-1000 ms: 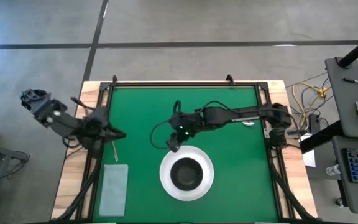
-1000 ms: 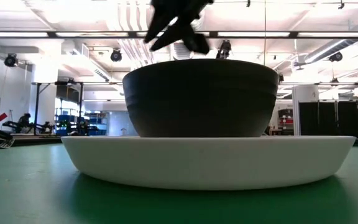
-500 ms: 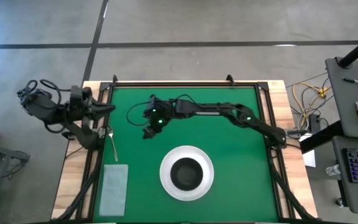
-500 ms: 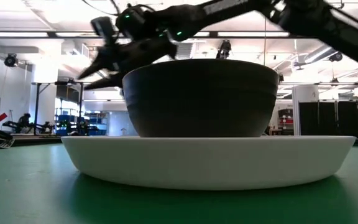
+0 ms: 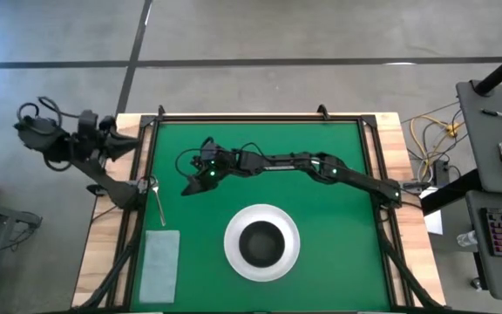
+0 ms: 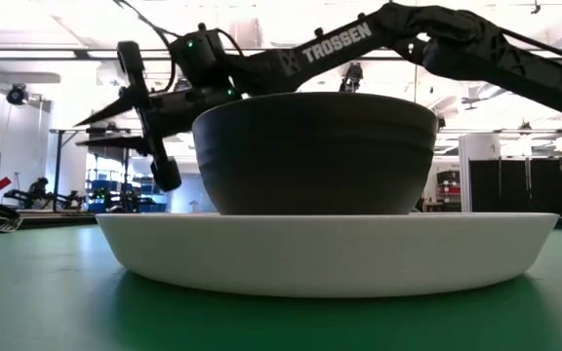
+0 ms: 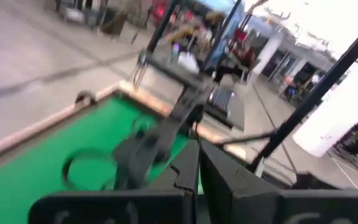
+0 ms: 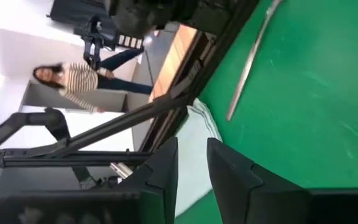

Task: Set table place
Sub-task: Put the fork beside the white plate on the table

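My right end effector (image 5: 186,186), fingers slightly parted and empty, hung near the fork (image 5: 159,203); I feared pushing it off the worktop (image 5: 321,148). Left end effector (image 5: 133,144): couldn't tell

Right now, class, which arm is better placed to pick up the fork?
The right. Its pincer hangs over the green table, close to the fork at the left edge. The left pincer is drawn back outside the rail.
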You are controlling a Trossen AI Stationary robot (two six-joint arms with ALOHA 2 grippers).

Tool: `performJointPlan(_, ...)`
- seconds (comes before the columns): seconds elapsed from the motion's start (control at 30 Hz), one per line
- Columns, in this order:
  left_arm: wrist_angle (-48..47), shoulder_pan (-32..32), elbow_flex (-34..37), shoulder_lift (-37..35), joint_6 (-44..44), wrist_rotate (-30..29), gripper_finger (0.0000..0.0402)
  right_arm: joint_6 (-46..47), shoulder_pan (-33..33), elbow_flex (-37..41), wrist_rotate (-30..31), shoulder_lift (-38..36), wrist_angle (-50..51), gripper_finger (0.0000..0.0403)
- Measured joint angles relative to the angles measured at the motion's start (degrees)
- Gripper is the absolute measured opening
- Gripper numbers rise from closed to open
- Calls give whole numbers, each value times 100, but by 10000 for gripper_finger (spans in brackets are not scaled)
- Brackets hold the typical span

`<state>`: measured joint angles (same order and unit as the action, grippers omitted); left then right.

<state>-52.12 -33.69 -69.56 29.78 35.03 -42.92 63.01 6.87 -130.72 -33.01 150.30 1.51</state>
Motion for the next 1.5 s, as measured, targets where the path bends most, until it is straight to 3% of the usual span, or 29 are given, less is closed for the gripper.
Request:
performJointPlan(0.2, -991, 0, 636, -232, 1132, 772, 0, -318, -12, -13, 642, -373, 258, 70)
performJointPlan(0.3, -1235, 3, 594, -355, 1265, 1104, 0, -778, -11, -113, 1086, -689, 1085, 70)
performJointPlan(0.5, -1030, 4, 444, -509, 1088, 1156, 0, -1768, -24, -412, 1946, -859, 2848, 70)
performJointPlan(0.8, -208, 4, 473, -453, 223, 1287, 0, -1678, -112, -408, 1858, -878, 2807, 71)
performJointPlan(1.0, -188, 4, 526, -342, 200, 1289, 0, -1797, -146, -407, 1591, -881, 2557, 78)
performJointPlan(1.33, 290, 4, 549, -40, 201, 1327, 0, -1583, -157, -407, 1029, -881, 636, 71)
performJointPlan(1.5, 478, 4, 549, 59, 202, 1422, 0, -1639, -122, -407, 1031, -881, 427, 74)
